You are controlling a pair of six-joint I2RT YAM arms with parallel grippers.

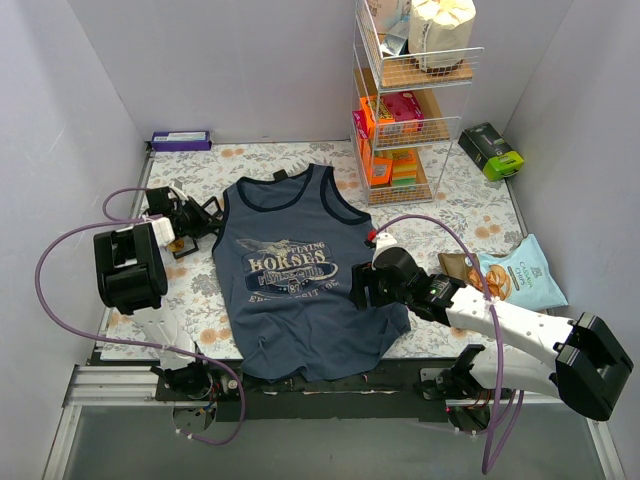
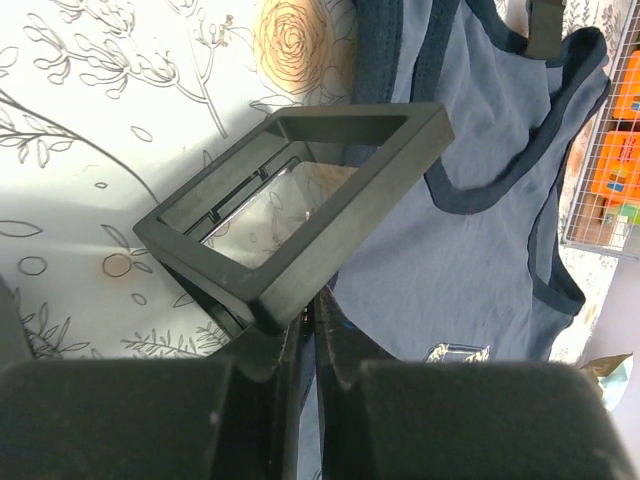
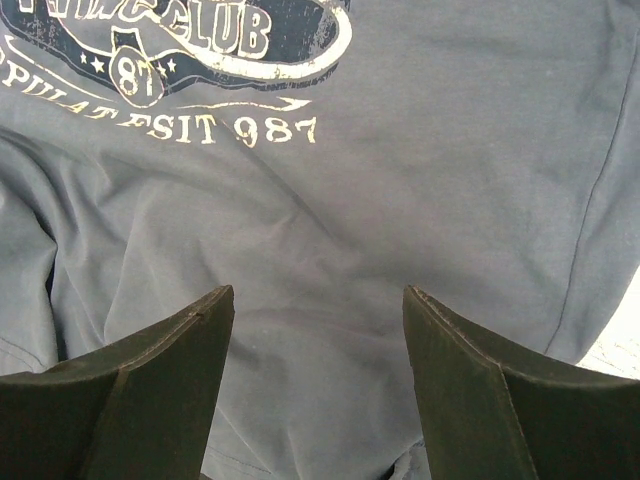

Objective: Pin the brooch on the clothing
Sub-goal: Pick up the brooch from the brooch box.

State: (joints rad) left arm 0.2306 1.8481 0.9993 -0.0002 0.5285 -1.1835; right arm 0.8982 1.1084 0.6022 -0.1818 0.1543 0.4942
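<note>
The clothing (image 1: pixel 300 300) lies flat on the floral table cover, a navy tank top with a pale chest print (image 3: pixel 150 60). A black frame-shaped case (image 2: pixel 300 200) stands open just left of the top's shoulder (image 2: pixel 470 250). My left gripper (image 2: pixel 308 325) is shut at the case's near corner. A tiny reddish piece, the brooch (image 2: pixel 303 320), shows pinched between its fingertips, mostly hidden. In the top view the left gripper (image 1: pixel 188 225) sits beside the top's left armhole. My right gripper (image 3: pixel 318 300) stands open over the fabric below the print, near the top's right hem (image 1: pixel 365 285).
A wire shelf rack (image 1: pixel 400 110) with snack boxes stands at the back right. A green box (image 1: pixel 492 150) lies beside it, and a purple box (image 1: pixel 181 140) against the back wall. A pale blue chip bag (image 1: pixel 520 275) rests behind the right arm.
</note>
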